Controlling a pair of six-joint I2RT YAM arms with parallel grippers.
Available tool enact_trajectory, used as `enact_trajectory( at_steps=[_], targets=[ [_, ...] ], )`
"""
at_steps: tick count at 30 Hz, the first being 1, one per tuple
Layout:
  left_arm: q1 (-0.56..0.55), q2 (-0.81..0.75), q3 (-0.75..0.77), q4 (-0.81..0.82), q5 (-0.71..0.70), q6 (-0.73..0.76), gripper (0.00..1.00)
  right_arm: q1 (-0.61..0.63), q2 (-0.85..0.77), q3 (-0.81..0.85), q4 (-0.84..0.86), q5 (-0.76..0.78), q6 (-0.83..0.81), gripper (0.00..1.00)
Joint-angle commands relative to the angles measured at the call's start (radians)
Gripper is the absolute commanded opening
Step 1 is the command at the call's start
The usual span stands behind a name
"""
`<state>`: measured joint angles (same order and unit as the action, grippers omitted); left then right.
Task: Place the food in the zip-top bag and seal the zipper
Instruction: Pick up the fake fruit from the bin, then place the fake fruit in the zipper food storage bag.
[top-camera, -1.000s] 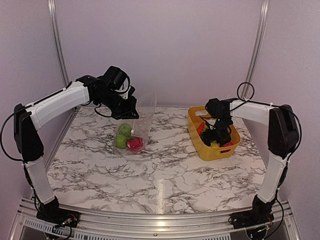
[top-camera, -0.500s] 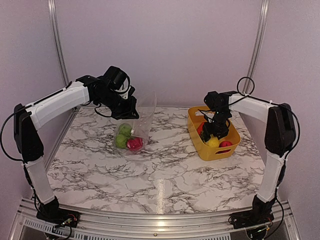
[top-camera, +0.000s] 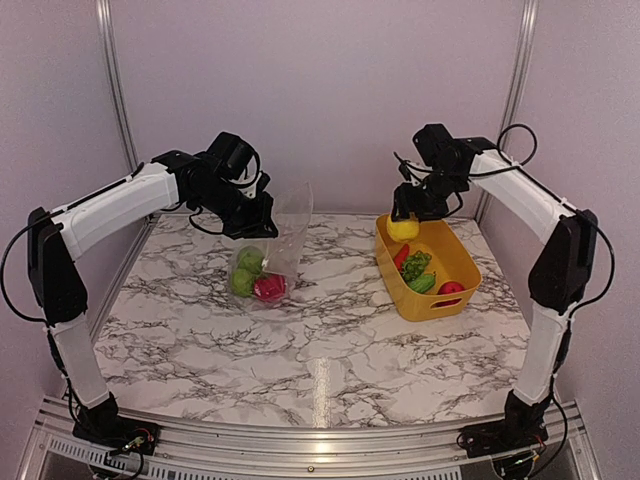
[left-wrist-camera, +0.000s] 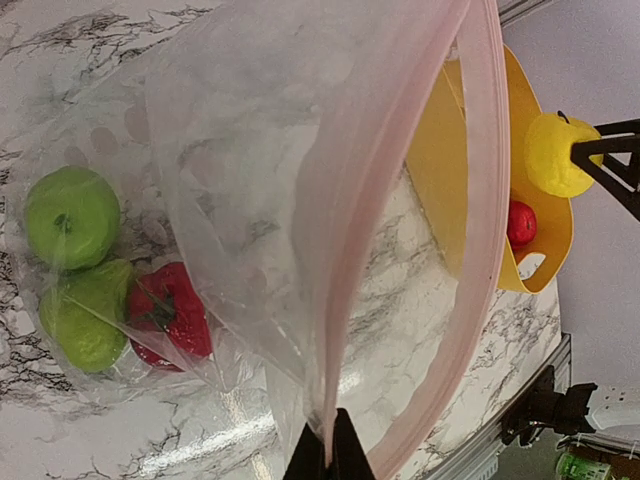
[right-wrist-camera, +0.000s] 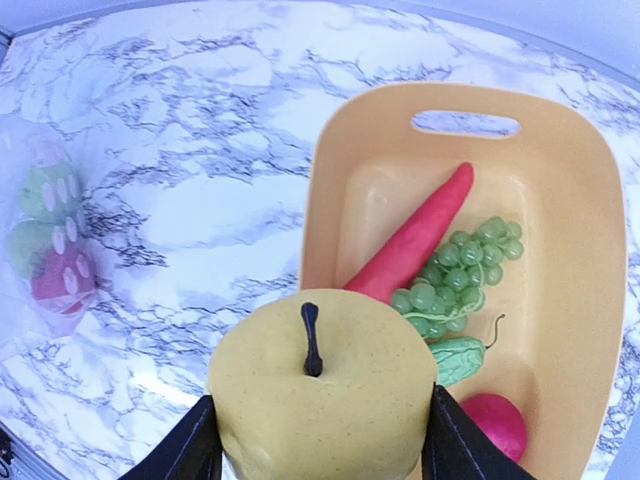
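Top camera high, looking down; wrist cameras close, left on clear bag, right on yellow basket (right-wrist-camera: 375, 110)

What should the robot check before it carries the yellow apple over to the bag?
1. The yellow apple is held in the right end effector: ok, fingers press both sides.
2. It hangs above the yellow basket: ok.
3. The left end effector holds up the zip-top bag: ok, pinching it at the zipper.
4. Bag mouth open: ok.
5. Mouth wide enough for the apple: cannot tell.
6. Room inside: ok, only two green fruits and a red one at the bottom.
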<state>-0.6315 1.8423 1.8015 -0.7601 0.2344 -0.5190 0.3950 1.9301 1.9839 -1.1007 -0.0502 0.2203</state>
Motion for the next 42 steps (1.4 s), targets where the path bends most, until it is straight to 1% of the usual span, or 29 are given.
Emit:
enact_trajectory(
  at_steps=[1,6,8,11,15,22,27,32,39,42],
  targets=[
    [0.000,0.002,0.014,0.002,-0.010,0.011,0.00,0.063,0.001,0.094,0.094,-0.138,0.046,0.55],
    [0.000,-0.001,0.015,0.000,-0.014,0.013,0.00,0.111,-0.017,0.104,0.227,-0.262,0.133,0.55],
    [0.000,-0.002,0.018,0.001,-0.014,0.011,0.00,0.128,-0.025,0.090,0.311,-0.330,0.172,0.55],
    [0.000,-0.005,0.024,0.001,-0.015,0.010,0.00,0.153,-0.028,0.063,0.418,-0.392,0.244,0.55],
    [0.000,-0.008,0.027,0.002,-0.014,0.007,0.00,0.174,-0.014,0.038,0.545,-0.449,0.318,0.55],
    [0.000,-0.003,0.036,0.002,-0.008,0.001,0.00,0.203,0.062,0.081,0.692,-0.510,0.426,0.55],
    [0.000,-0.002,0.065,0.003,0.001,-0.017,0.00,0.249,0.104,0.126,0.681,-0.478,0.408,0.54],
    [0.000,-0.011,0.089,0.008,0.015,-0.038,0.00,0.303,0.125,0.159,0.594,-0.357,0.306,0.54],
    [0.000,-0.024,0.078,0.008,0.020,-0.044,0.00,0.324,0.128,0.168,0.542,-0.206,0.243,0.56],
    [0.000,-0.026,0.078,0.008,0.019,-0.045,0.00,0.337,0.132,0.169,0.524,-0.151,0.214,0.59]
  ],
)
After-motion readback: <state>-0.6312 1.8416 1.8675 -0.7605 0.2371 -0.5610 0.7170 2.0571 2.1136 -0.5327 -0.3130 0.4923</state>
